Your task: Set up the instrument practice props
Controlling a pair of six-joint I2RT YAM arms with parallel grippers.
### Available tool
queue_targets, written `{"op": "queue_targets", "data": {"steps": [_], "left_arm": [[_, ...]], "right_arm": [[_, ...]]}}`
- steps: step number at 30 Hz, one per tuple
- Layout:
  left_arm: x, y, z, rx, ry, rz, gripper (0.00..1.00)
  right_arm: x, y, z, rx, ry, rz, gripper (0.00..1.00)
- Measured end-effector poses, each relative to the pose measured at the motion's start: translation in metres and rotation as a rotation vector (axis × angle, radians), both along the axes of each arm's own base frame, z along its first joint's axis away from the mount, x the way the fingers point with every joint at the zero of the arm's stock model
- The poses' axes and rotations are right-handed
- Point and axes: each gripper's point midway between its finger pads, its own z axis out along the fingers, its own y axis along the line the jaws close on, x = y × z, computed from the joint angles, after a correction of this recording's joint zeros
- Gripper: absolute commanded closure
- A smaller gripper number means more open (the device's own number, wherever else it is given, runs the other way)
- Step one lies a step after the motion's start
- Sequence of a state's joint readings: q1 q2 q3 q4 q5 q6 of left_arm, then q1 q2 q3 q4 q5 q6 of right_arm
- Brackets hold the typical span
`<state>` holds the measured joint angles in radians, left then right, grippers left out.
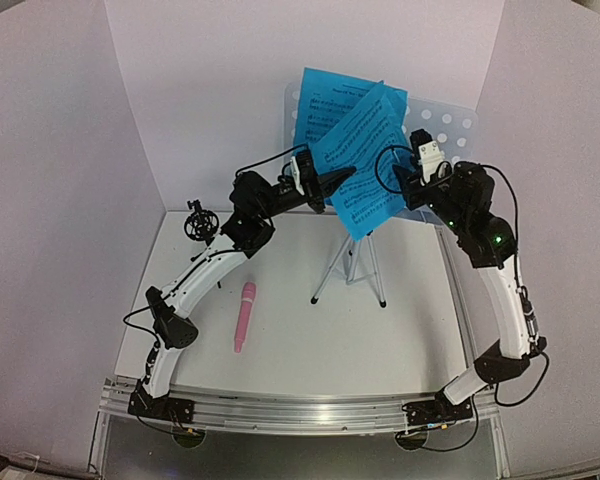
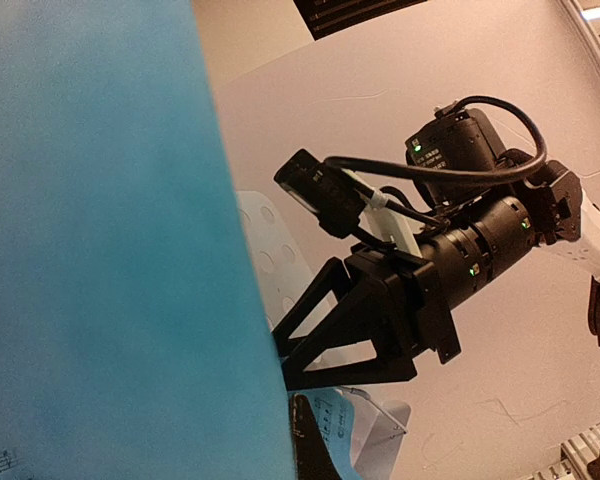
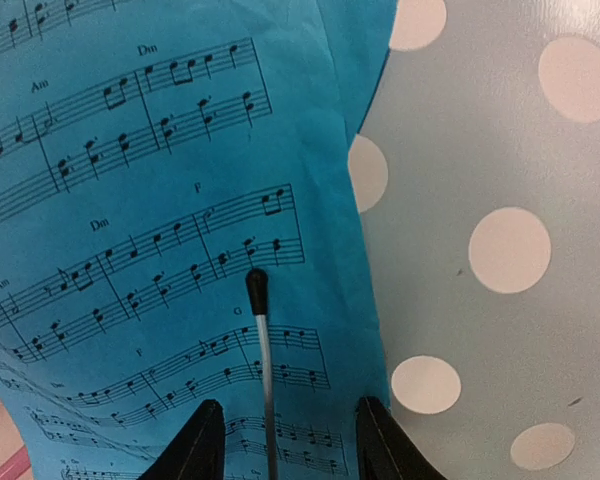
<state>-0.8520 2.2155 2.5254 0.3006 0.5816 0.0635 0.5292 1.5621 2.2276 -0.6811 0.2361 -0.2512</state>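
L pincer (image 1: 342, 177) seemingly pinches front music sheet (image 1: 370, 150) edge.

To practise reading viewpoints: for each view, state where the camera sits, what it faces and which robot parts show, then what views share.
Top external: above and behind the arm bases, looking down at the table; both arms show, left gripper and right gripper at the music stand.
Left wrist: against the front blue sheet, facing the right gripper; own fingers hardly visible.
Right wrist: close up, facing sheet and perforated stand; own fingertips at bottom.
Shared: the sheet, in all three.
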Motion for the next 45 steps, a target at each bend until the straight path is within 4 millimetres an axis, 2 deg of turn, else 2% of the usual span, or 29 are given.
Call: {"op": "queue_targets", "data": {"steps": [3,8,13,16,19,22,28,31,35,40,45], "left_arm": [[0.000,0.000,0.000,-0.005,-0.004,-0.001,1.00],[0.001,-0.001,-0.002,-0.011,-0.009,0.002,1.00],[0.006,-0.003,-0.006,-0.015,-0.020,0.018,1.00],[0.007,-0.003,-0.007,-0.014,-0.021,0.020,1.00],[0.007,-0.003,-0.007,-0.014,-0.021,0.020,1.00],[0.007,-0.003,-0.007,-0.017,-0.024,0.019,1.00],[0.007,-0.003,-0.008,-0.019,-0.026,0.019,1.00],[0.007,-0.003,-0.008,-0.019,-0.027,0.020,0.89],[0.011,-0.006,-0.014,-0.016,-0.014,0.024,0.80],[0.021,-0.008,-0.025,-0.005,0.008,0.045,0.71],[0.027,0.007,-0.012,-0.019,0.015,0.084,0.60]], "right_arm": [[0.001,-0.001,-0.003,-0.001,0.013,-0.006,0.57],[-0.005,-0.005,0.004,0.024,0.003,-0.007,0.57],[-0.020,-0.013,0.015,0.065,-0.013,-0.008,0.56],[-0.030,-0.023,0.015,0.090,-0.009,-0.029,0.54],[-0.038,-0.034,0.006,0.118,0.014,-0.065,0.54],[-0.043,-0.044,-0.012,0.138,0.058,-0.108,0.54],[-0.041,-0.056,-0.047,0.135,0.132,-0.184,0.52],[-0.041,-0.053,-0.050,0.136,0.146,-0.171,0.51],[-0.044,-0.049,-0.034,0.159,0.121,-0.135,0.51],[-0.051,-0.043,0.012,0.219,0.036,-0.074,0.51],[-0.055,-0.030,0.054,0.260,-0.050,0.017,0.50]]}}
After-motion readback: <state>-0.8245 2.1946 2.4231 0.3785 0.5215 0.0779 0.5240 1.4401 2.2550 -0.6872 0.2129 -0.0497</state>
